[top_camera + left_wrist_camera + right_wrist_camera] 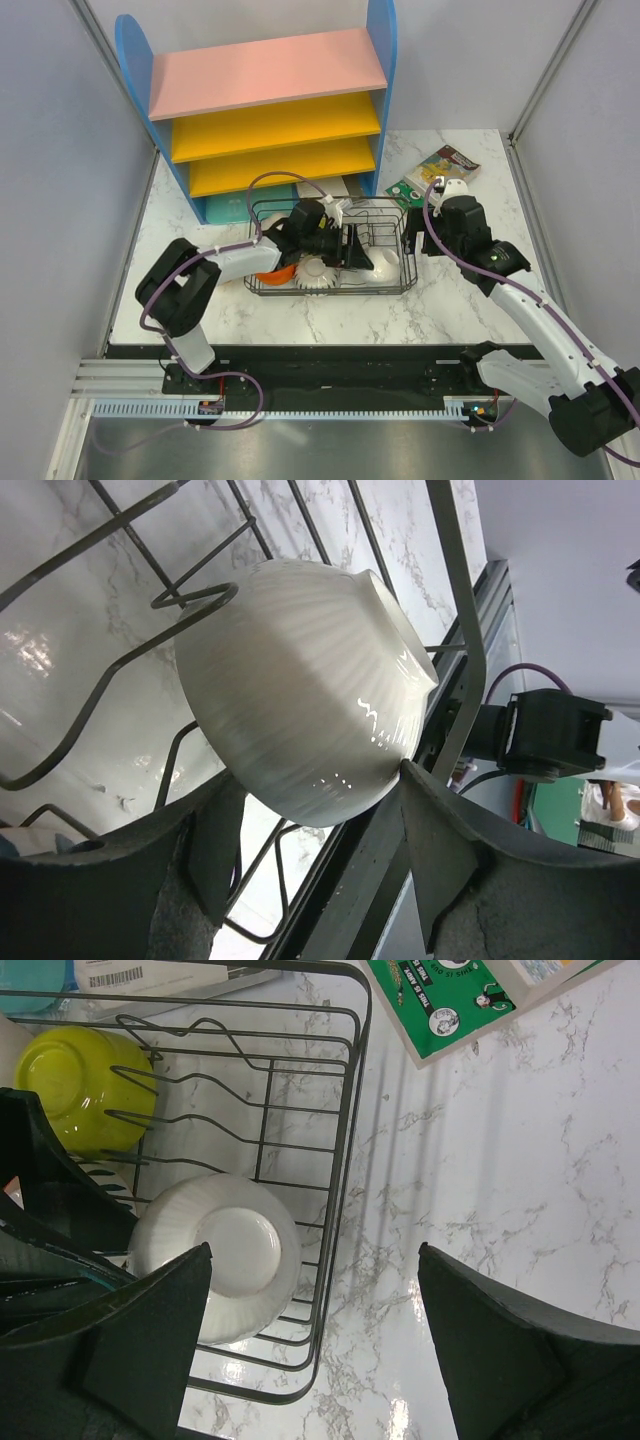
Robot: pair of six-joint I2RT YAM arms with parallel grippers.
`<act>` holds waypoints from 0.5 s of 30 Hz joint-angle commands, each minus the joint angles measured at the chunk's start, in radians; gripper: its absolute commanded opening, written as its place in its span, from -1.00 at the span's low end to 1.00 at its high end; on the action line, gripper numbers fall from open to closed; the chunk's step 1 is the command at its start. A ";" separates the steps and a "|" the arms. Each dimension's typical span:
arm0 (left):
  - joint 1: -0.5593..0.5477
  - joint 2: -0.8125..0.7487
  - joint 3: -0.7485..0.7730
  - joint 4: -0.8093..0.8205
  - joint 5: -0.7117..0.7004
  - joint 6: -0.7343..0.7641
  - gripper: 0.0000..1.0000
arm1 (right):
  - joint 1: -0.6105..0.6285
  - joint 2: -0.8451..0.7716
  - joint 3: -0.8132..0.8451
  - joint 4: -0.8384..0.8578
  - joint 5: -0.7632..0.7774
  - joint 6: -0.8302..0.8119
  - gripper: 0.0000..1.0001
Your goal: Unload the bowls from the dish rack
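The black wire dish rack (pixel 405 285) stands mid-table. At its right end a white ribbed bowl (pixel 386 265) lies upside down. My left gripper (pixel 356 250) reaches in along the rack. In the left wrist view both fingertips (pixel 405 780) touch that bowl (pixel 300 680), which bulges between the jaws (pixel 314 772). A second white bowl (pixel 318 277) and an orange bowl (pixel 280 270) sit at the rack's near side. A yellow-green bowl (pixel 75 1080) rests among the prongs. My right gripper (pixel 440 222) hangs open over the rack's right rim (pixel 345 1210), holding nothing.
The blue shelf unit (pixel 270 100) with pink and yellow boards stands right behind the rack. A green booklet (pixel 435 172) lies on the marble at the back right. A teal item (pixel 235 205) sits under the lowest shelf. Grey walls close in on both sides.
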 commanded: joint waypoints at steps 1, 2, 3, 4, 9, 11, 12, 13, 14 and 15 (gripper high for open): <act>-0.007 0.026 0.049 0.099 0.066 -0.063 0.37 | 0.001 -0.005 -0.010 0.004 0.001 0.009 0.83; -0.007 0.033 0.064 0.100 0.067 -0.067 0.36 | 0.004 -0.005 -0.010 0.004 0.001 0.009 0.83; -0.007 0.036 0.069 0.101 0.070 -0.069 0.36 | 0.002 -0.003 -0.011 0.004 0.001 0.008 0.83; -0.007 0.042 0.072 0.109 0.072 -0.075 0.35 | 0.002 -0.002 -0.011 0.004 0.001 0.009 0.83; -0.007 0.045 0.075 0.149 0.075 -0.106 0.20 | 0.002 -0.009 -0.020 0.004 0.003 0.011 0.83; -0.008 0.054 0.075 0.167 0.086 -0.121 0.12 | 0.002 -0.008 -0.025 0.005 0.004 0.013 0.82; -0.008 0.057 0.075 0.172 0.089 -0.126 0.11 | 0.002 -0.006 -0.025 0.007 0.003 0.013 0.83; -0.008 0.062 0.075 0.181 0.093 -0.136 0.11 | 0.002 -0.006 -0.026 0.007 0.001 0.014 0.83; -0.008 0.071 0.072 0.199 0.101 -0.141 0.11 | 0.002 -0.005 -0.028 0.007 0.001 0.014 0.83; -0.008 0.076 0.069 0.213 0.110 -0.149 0.11 | 0.001 -0.005 -0.028 0.010 0.001 0.016 0.82</act>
